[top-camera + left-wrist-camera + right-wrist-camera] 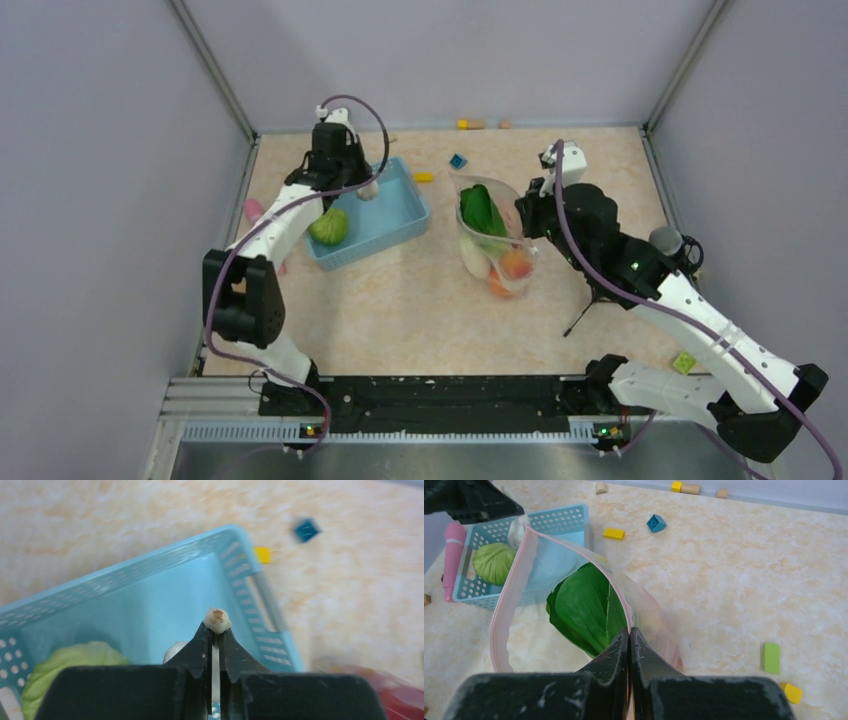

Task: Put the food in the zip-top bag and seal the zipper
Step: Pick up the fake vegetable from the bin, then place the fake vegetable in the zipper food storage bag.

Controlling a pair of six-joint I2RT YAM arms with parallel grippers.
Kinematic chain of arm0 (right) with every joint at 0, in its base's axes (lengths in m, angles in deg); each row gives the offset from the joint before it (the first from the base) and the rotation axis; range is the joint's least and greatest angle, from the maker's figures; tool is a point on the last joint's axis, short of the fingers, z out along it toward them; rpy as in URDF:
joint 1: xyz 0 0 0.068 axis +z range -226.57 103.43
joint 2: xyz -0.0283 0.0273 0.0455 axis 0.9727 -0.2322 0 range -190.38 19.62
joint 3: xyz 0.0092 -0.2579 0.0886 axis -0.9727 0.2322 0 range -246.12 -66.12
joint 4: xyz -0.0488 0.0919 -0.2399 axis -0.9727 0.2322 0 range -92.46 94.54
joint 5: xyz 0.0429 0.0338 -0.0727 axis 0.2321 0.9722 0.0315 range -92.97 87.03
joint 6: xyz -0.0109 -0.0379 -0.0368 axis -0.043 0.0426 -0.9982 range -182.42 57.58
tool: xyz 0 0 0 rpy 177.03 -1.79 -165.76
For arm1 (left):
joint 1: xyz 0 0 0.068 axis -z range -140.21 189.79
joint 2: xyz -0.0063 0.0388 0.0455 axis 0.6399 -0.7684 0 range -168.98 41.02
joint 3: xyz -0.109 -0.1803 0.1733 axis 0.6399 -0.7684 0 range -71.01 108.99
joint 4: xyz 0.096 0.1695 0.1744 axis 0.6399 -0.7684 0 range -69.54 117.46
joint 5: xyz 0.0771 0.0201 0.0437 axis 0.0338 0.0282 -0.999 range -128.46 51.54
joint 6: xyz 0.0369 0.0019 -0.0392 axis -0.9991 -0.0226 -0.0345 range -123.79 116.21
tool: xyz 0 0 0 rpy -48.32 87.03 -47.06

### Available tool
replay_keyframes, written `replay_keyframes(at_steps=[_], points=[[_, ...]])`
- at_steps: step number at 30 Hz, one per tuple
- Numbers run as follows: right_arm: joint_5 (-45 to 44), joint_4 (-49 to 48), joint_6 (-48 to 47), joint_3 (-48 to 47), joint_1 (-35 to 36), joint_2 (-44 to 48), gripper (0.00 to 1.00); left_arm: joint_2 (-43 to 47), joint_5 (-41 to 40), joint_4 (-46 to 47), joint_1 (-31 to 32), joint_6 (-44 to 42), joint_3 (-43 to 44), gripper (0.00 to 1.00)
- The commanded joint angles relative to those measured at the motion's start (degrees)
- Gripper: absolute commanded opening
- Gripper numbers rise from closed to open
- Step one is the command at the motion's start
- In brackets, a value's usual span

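Observation:
The clear zip-top bag (492,240) stands open at mid table. It holds a green leafy vegetable (584,605), a white piece and orange-red round fruits (512,265). My right gripper (629,631) is shut on the bag's right rim, on the pale pink zipper (509,590), which runs around the open mouth. My left gripper (217,628) is shut on a small white food piece with a brown tip (217,619) and holds it above the light blue basket (150,570). A green cabbage (328,226) lies in the basket. In the top view the left gripper (365,186) is left of the bag.
A pink stick toy (451,560) lies left of the basket. A blue block (457,160) and a yellow block (422,177) lie between the basket and the bag. A green block (684,362) lies near right. More blocks (470,124) lie along the back wall. Grey walls enclose the table.

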Motion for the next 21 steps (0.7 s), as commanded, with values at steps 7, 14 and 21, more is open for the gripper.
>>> replay_keyframes(at_steps=[7,14,21], points=[[1.8,-3.75,0.74,0.12,-0.58,3.4,0.0,20.07,28.3,14.27,7.82,3.38,-3.12,0.0],[2.47,-4.15,1.46,0.33,-0.55,4.15,0.0,25.74,29.5,17.73,18.8,1.6,-0.68,0.0],[3.51,-4.2,2.01,0.34,-0.54,4.11,0.0,22.88,33.54,19.66,26.92,0.48,0.99,0.0]])
